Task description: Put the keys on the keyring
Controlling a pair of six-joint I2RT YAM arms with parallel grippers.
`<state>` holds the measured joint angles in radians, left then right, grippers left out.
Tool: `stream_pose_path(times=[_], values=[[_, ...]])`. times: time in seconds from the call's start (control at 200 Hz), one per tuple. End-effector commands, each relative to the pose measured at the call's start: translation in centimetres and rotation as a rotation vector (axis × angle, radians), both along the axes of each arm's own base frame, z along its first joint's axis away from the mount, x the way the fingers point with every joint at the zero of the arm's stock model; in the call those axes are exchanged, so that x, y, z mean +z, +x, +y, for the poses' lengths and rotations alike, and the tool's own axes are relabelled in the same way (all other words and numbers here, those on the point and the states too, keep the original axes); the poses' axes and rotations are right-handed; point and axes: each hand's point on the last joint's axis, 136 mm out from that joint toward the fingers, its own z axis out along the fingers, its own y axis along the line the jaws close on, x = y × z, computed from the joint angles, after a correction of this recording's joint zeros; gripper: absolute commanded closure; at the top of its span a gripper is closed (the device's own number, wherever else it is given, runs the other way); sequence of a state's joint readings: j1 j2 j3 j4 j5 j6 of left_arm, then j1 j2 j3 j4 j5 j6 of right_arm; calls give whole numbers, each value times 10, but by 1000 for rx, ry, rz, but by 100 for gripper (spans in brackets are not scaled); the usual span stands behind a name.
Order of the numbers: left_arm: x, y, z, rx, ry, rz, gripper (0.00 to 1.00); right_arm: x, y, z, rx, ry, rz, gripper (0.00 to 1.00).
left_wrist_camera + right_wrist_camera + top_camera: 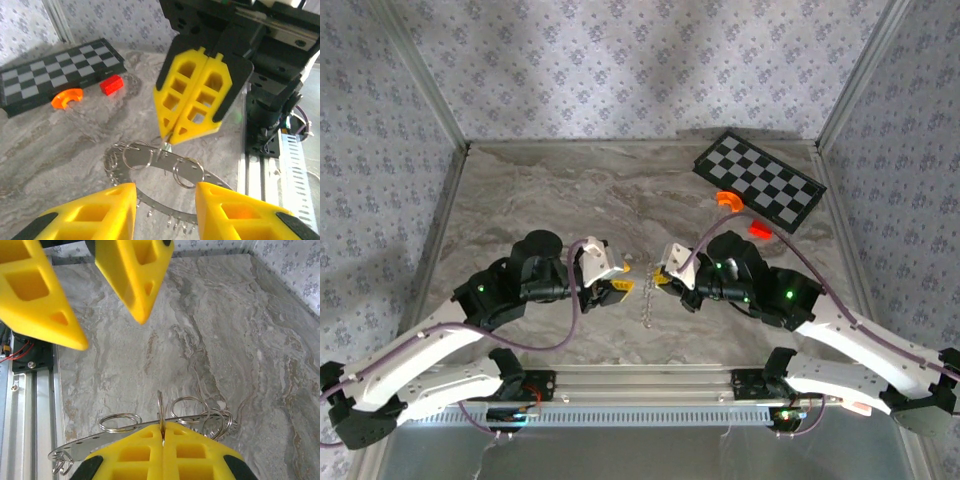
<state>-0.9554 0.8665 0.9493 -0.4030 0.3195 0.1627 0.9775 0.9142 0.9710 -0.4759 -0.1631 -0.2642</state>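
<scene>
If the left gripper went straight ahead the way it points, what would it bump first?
Probably the thin silvery wire rings on the curved metal strip, held by the shut right gripper; depth is hard to judge.

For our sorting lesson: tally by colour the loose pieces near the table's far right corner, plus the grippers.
Black-and-white board: 1
Orange curved piece: 1
Red block: 1
Yellow-fingered grippers: 2, left gripper, right gripper
Total: 5

The keyring (160,405) is shiny metal, the table (225,340) smooth, marbled, matt.
</scene>
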Motion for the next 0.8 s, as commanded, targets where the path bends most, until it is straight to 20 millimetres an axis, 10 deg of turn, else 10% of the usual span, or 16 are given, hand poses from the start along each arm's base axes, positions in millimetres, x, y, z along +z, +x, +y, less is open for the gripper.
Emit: stream_pose_path(times=[0.0, 0.795], values=[[9, -4, 0, -23, -13, 18, 64, 19, 1, 4, 7, 45, 2, 100], [-3, 17, -28, -56, -5, 9, 72, 17, -5, 14, 66, 50, 37, 100]])
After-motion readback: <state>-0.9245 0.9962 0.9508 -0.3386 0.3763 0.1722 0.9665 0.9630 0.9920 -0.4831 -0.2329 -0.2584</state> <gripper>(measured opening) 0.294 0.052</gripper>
